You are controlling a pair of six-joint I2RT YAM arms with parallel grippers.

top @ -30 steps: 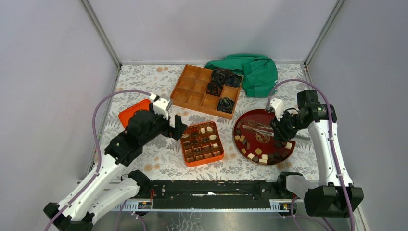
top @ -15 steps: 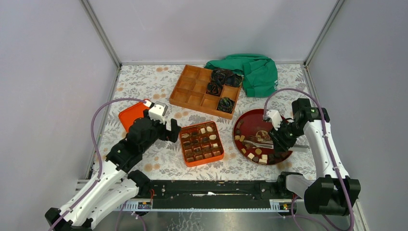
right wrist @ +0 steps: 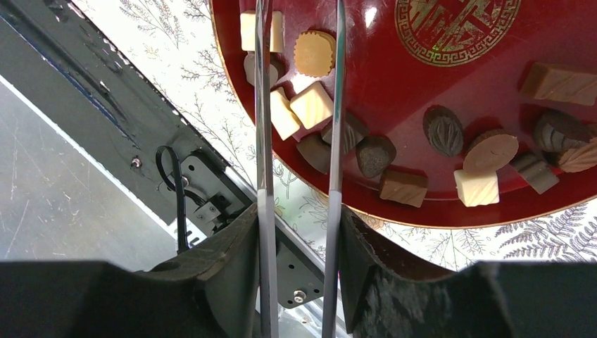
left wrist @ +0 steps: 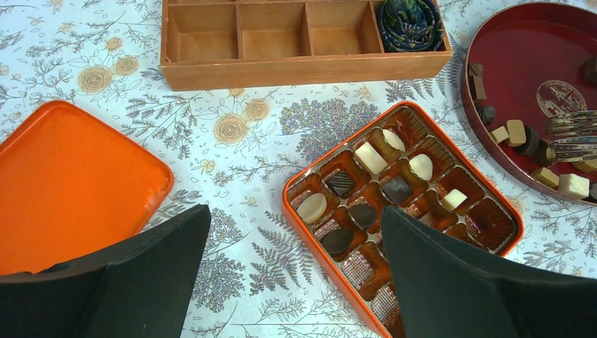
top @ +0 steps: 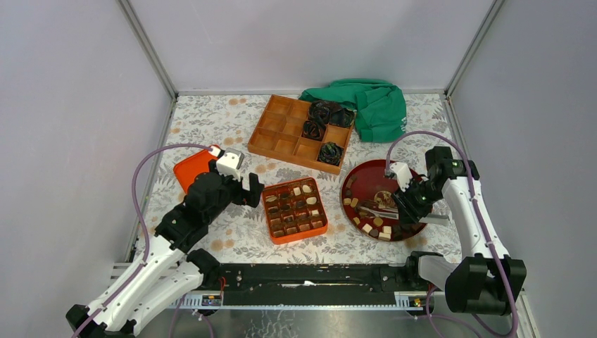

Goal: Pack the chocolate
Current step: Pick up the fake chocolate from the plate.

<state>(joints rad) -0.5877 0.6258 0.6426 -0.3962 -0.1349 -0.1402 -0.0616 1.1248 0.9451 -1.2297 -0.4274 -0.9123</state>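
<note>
I count one box (left wrist: 493, 222), one lid (top: 193, 169), one wooden tray (top: 278, 127), one plate (top: 373, 176), one cloth (top: 376, 109), one tweezers (right wrist: 336, 105), four rosettes (top: 329, 151), chocolates (right wrist: 312, 104) beyond counting.

Floral-print table (top: 225, 127). Lying straight on it: orange lid (top: 193, 165) at L, flat; orange box (top: 301, 236) ctr-front, near lid, not touching; wooden divided tray (top: 278, 107) behind box, ctr-back; green cloth (top: 373, 105) bunched at back R, just beside tray's R end; round red plate (top: 366, 176) front R, near box, apart.
</note>
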